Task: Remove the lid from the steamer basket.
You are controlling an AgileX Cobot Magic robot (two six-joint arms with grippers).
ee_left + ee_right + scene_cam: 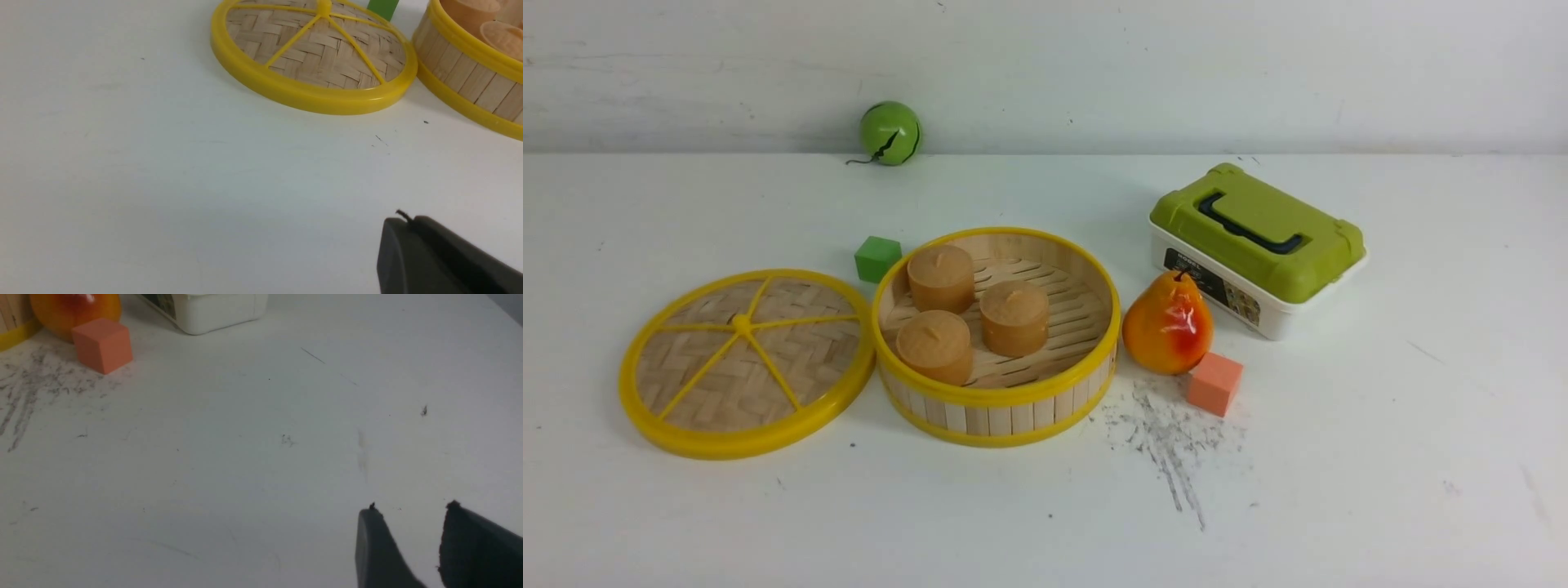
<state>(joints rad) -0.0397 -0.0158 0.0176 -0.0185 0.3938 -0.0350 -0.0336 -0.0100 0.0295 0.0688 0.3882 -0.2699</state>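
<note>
The lid point(745, 363), woven bamboo with a yellow rim and spokes, lies flat on the table left of the steamer basket point(996, 400); it also shows in the left wrist view point(314, 61). The basket stands uncovered and holds three tan round buns point(941, 278); its wall shows in the left wrist view point(466, 77). Neither arm shows in the front view. My left gripper point(402, 218) is shut and empty, near the table and short of the lid. My right gripper point(410, 508) is open and empty over bare table, away from the basket.
A green cube point(877, 258) sits behind the lid and basket. A pear point(1168, 324) and an orange cube point(1214, 384) lie right of the basket. A white box with a green top point(1255, 245) stands at the back right. A green ball point(890, 132) rests by the wall.
</note>
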